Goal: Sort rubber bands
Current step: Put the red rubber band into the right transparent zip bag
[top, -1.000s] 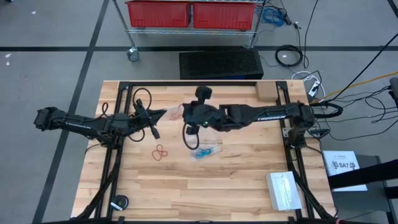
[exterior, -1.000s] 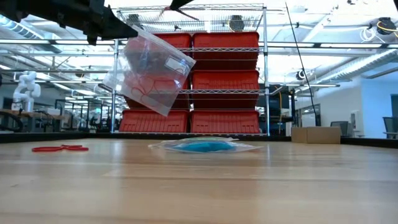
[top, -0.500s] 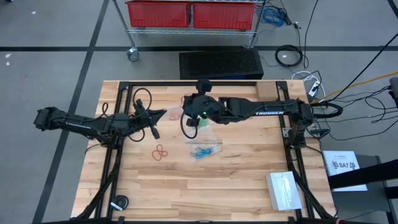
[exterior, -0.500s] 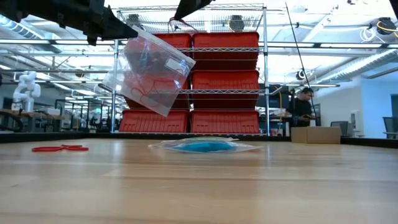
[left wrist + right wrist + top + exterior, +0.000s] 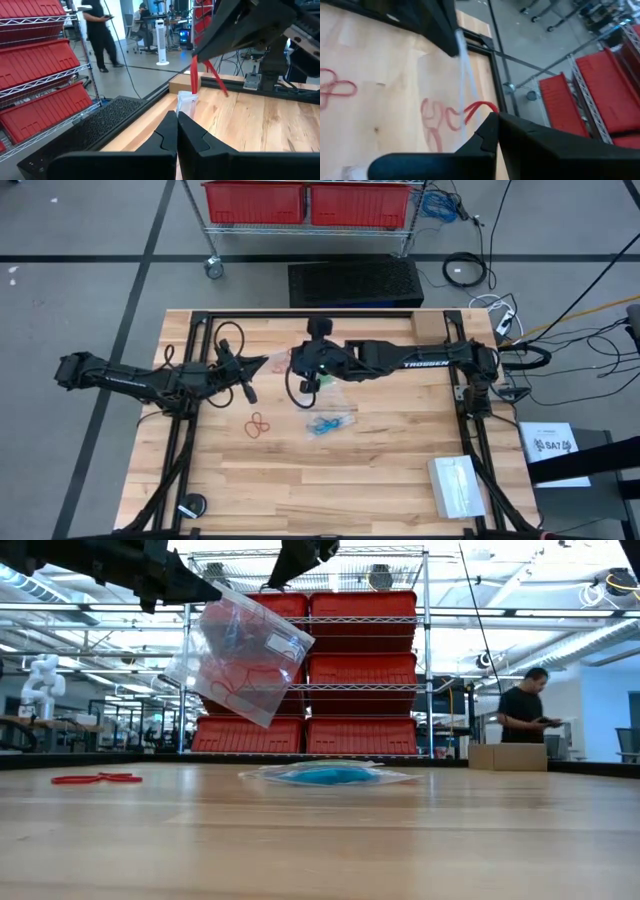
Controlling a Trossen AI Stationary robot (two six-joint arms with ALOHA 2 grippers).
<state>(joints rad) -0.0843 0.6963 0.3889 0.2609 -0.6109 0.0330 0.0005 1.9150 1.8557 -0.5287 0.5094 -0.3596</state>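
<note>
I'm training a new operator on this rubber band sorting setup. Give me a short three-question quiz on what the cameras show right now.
1. True or false: the left tool holds a clear bag up off the table.
2. What does the right tool pinch? A) blue bands B) a red band C) a cable
3. Fill in: the blue bands lie inside a flat ____ on the table.

Key
1. True; the bag hangs in the air in the low view.
2. B; the red band sits at its shut tips, next to the bag's edge.
3. Bag. More red bands lie loose beside it.
</note>
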